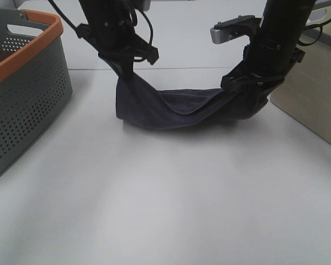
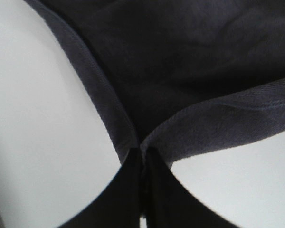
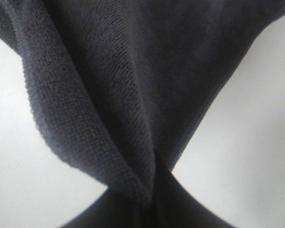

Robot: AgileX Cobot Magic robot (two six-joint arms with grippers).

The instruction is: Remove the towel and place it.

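Observation:
The dark navy towel (image 1: pixel 176 107) hangs slung between my two arms, sagging in the middle with its lower fold resting on the white table (image 1: pixel 165 199). My left gripper (image 1: pixel 123 73) is shut on the towel's left corner. My right gripper (image 1: pixel 244 83) is shut on its right corner. In the left wrist view the hemmed edges of the towel (image 2: pixel 190 71) run together into my closed left gripper (image 2: pixel 142 154). The right wrist view is filled by the towel (image 3: pixel 133 71), its cloth pinched in my right gripper (image 3: pixel 154 164).
A grey perforated basket (image 1: pixel 22 94) with an orange rim stands at the left edge of the table. A beige box-like surface (image 1: pixel 314 99) lies at the right edge. Bare white tabletop stretches in front of the towel.

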